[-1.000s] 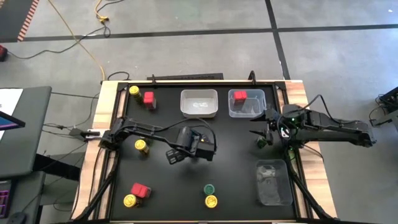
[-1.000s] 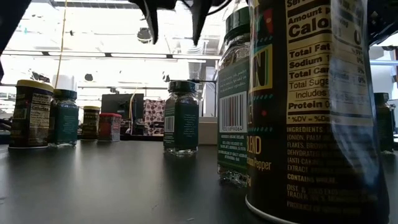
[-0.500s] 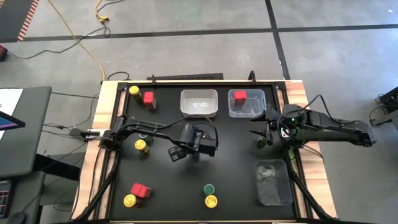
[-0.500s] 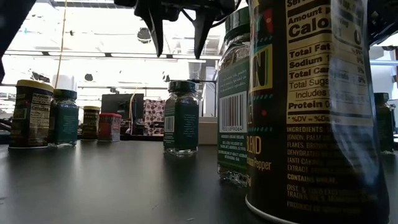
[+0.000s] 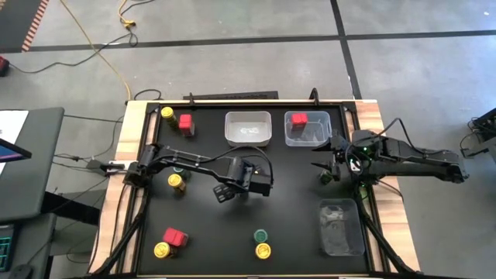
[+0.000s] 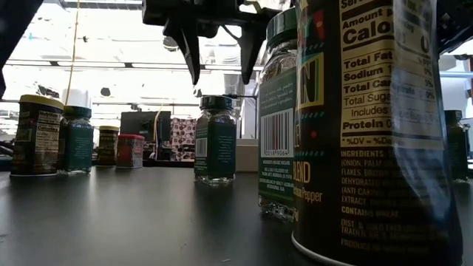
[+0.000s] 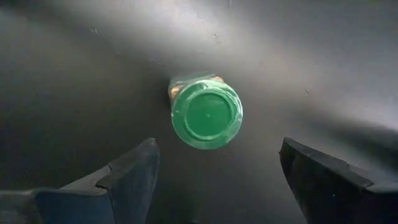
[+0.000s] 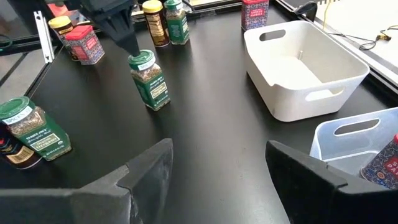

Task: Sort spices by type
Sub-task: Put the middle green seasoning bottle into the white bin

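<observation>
A green-lidded jar (image 7: pixel 205 114) stands upright on the black table near its middle, also seen in the low view (image 6: pixel 216 137) and the right wrist view (image 8: pixel 149 79). My left gripper (image 6: pixel 220 59) hangs open just above it, pointing down, its fingers wide of the lid on either side and touching nothing. In the high view that gripper (image 5: pixel 232 186) hides the jar. My right gripper (image 8: pixel 227 168) waits open at the table's right edge (image 5: pixel 329 164), nothing between its fingers.
Other spices stand about: a yellow-lidded jar (image 5: pixel 167 113) and a red box (image 5: pixel 185 122) far left, a yellow jar (image 5: pixel 176 180), a red box (image 5: pixel 174 236), a green jar (image 5: pixel 261 235). Far side: a white bin (image 5: pixel 248 139), a clear bin (image 5: pixel 310 139) holding a red box (image 5: pixel 299 119). Another clear bin (image 5: pixel 341 240) sits near right.
My left gripper has come down toward the green-lidded jar at the table's middle, still pointing down. The jar has stayed where it was.
</observation>
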Controlling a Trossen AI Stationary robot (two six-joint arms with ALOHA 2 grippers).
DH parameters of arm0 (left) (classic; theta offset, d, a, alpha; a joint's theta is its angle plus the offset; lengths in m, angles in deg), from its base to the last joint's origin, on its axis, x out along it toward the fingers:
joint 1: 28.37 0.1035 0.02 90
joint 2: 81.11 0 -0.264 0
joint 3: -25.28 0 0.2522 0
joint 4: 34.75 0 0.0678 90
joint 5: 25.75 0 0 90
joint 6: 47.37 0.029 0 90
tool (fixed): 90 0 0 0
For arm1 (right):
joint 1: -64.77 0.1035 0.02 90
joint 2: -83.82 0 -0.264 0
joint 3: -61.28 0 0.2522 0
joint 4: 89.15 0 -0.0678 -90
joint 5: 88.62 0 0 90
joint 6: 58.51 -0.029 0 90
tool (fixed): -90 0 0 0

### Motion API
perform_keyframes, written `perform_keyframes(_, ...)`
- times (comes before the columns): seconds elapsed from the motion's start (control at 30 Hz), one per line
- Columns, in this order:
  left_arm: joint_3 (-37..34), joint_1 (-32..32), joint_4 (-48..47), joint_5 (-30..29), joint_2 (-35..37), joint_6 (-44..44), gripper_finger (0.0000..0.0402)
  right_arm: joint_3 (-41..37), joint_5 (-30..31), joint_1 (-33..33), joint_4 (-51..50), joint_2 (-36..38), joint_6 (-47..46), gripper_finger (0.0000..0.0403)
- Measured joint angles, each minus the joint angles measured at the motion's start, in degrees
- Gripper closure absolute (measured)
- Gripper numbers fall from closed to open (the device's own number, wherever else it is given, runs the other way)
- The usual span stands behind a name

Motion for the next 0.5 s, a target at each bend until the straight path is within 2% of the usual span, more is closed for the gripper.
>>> perform_keyframes(0.5, -0.58, 0.44, 0.04, 0.18, 0.01, -3.89, 0.0079, 0.0, -0.13, 0.0, 0.0, 0.02, 0.0, 0.0117)
